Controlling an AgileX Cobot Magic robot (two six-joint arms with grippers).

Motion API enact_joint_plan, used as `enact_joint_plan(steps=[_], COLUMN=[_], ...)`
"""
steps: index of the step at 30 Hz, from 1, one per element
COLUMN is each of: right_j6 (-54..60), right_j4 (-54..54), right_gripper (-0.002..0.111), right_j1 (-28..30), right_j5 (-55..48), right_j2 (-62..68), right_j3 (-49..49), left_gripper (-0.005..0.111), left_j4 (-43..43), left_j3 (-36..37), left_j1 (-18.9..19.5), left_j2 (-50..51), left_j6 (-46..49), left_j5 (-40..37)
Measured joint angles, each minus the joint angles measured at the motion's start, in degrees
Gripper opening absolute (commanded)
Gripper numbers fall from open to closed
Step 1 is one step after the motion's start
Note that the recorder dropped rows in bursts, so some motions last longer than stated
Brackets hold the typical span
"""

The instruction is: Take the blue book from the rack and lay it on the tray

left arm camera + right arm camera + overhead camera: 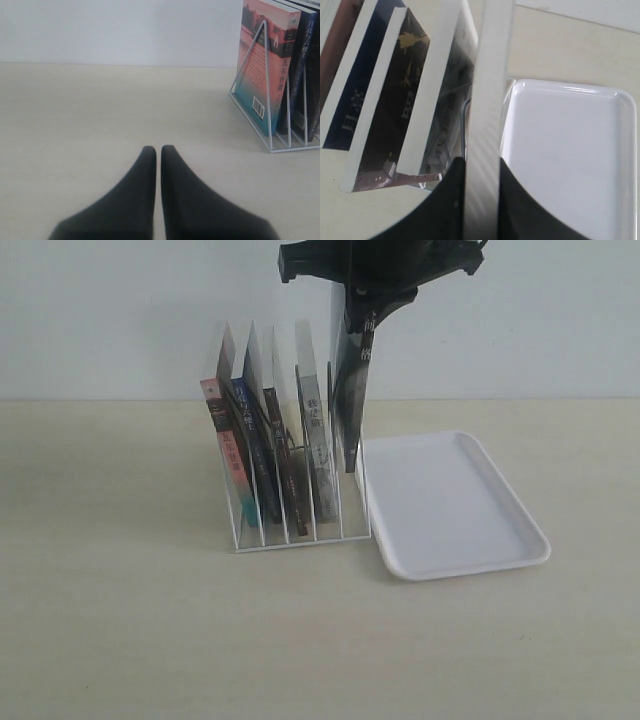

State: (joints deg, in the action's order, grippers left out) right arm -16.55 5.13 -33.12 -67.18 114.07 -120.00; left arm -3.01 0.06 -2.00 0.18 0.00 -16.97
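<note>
At the far left, the left hand (158,148) has its two fingers pressed together with nothing between them. It hangs low over bare counter (95,105), well apart from the rack (300,543), and does not show in the exterior view at all.

The rack stands near the middle of the counter. The pink-spined book (226,440) sits in its leftmost slot, and darker-spined books lean in the slots beside it.

At the rack's right end, the blue book (350,405) hangs upright from the right hand (480,164). The fingers pinch its top edge from either side, with white page ends showing between them. Its long axis runs straight up and down, and it faces the exterior camera nearly edge-on.

The tray (470,567) lies flat just to the right of the book, close against the rack's right side. By my reading, the coming move is to let go of the book, leaving it upright in the rack's right end. The right hand is the only one placed to do it.

Seen edge-on, the cover reads as a dark slab with white title characters, and no crescent can be made out. The book's lower corner sits behind the last wire divider, so I cannot tell whether it has cleared the slot. The right arm is cut off at the top of the exterior view.
</note>
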Motion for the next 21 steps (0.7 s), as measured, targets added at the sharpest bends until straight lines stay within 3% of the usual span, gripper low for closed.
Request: enact_joint_plan(steps=[21], right_j6=[0.00], right_j4=[0.32], right_gripper=[0.003], right_j1=[0.00], right_j5=[1.35], right_j2=[7.19], right_j3=[-0.20], left_gripper=[0.004], left_j4=[0.00], left_j3=[0.00], left_j1=[0.00], left_j2=[0.00], left_j6=[0.00], left_j5=[0.00])
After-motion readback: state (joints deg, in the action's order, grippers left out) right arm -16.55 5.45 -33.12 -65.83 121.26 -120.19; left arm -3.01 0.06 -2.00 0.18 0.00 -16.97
